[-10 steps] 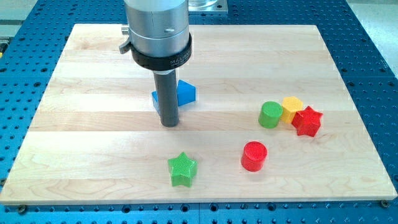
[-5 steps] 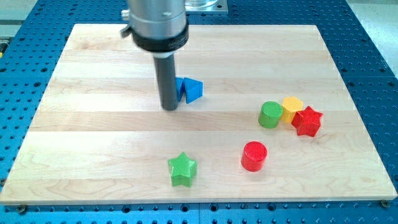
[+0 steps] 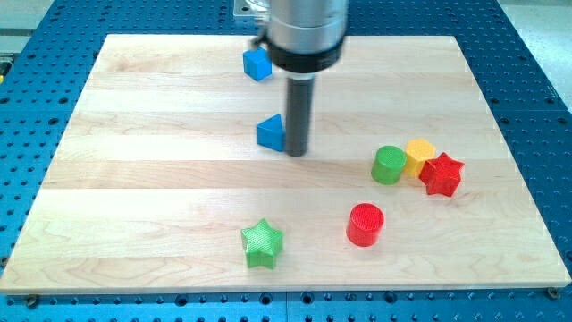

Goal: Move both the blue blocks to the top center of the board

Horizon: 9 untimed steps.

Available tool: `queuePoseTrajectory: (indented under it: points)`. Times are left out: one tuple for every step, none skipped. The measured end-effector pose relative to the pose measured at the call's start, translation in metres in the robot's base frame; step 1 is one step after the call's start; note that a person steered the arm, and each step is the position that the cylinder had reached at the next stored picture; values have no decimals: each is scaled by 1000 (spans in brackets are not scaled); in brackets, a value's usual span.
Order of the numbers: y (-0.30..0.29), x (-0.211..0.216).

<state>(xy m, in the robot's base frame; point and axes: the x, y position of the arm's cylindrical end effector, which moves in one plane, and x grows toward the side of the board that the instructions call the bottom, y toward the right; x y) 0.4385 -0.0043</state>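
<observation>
Blue triangular block [image 3: 271,134] | touching my tip [image 3: 296,153], view's left side

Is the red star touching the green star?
No. The red star sits at the view's right beside the yellow block, while the green star lies alone near the view's bottom.

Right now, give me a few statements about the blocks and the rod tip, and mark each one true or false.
1. My tip stands just to the view's right of a blue block. True.
2. The blue cube lies at the view's bottom. False: it sits near the top edge.
3. The green star touches the red cylinder. False: they lie apart.
4. The yellow block sits between the green cylinder and the red star. True.
</observation>
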Motion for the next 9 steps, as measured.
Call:
queuePoseTrajectory:
  points:
    - [-46,-23]
    - [-76,-42]
    - [-124,-57]
    - [-88,-82]
    - [-82,-117]
    - [-50,-167]
    - [-14,-182]
    - [-87,-153]
    - [-133,-98]
